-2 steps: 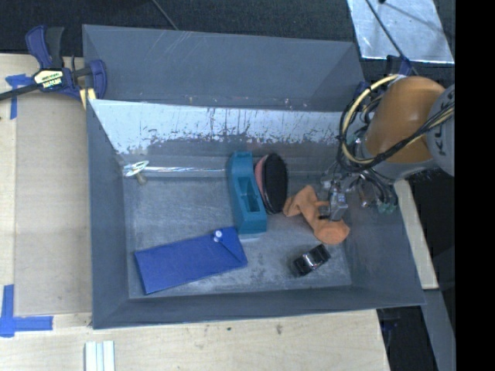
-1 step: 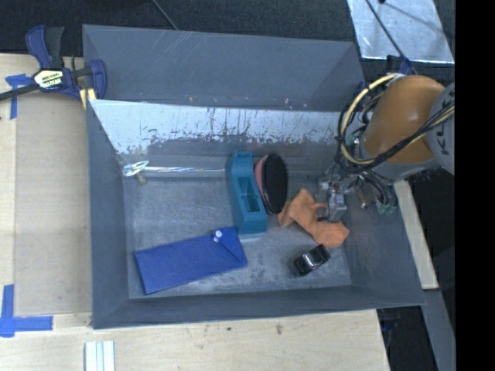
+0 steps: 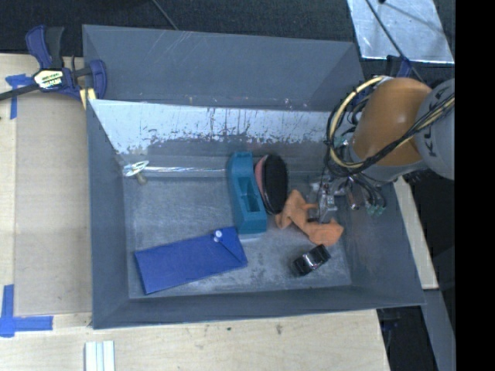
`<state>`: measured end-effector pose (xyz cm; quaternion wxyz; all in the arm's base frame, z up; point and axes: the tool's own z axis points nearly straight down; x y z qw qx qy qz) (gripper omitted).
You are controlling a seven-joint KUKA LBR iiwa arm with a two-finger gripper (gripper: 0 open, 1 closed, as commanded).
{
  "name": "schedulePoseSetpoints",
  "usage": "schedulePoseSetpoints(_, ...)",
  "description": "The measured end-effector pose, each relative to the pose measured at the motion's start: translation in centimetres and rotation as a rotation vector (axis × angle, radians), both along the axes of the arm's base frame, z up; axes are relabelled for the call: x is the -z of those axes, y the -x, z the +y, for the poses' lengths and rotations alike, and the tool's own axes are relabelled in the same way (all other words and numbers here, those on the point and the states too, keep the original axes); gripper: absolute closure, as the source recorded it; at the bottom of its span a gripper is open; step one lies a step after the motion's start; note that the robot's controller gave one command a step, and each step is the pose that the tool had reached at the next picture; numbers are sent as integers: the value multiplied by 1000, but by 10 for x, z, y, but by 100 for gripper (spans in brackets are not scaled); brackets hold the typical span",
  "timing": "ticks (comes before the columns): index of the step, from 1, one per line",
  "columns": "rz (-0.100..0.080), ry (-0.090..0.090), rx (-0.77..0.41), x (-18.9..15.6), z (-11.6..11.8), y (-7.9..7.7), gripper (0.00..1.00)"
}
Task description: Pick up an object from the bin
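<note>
My gripper (image 3: 325, 204) hangs at the right side of the bin, its fingers down on an orange crumpled cloth-like thing (image 3: 303, 218). Whether that thing sits between the fingers I cannot make out. Just in front of it lies a small black cylinder with a shiny end (image 3: 310, 260). To the left of the orange thing a black oval brush with a reddish edge (image 3: 273, 182) leans against a blue rectangular box-shaped piece (image 3: 247, 194).
A flat dark blue pouch with a white button (image 3: 189, 260) lies at the front left of the bin. A clear plastic tube or strip (image 3: 166, 169) runs along the back wall. The arm with its orange cover and cables stands over the bin's right rim.
</note>
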<state>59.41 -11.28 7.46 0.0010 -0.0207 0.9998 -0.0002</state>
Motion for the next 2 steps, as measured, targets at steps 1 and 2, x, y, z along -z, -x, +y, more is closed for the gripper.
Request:
schedulePoseSetpoints(1,1,0,-12,-27,-2,5,100)
schedulePoseSetpoints(2,3,-1,-12,-92,-1,12,100)
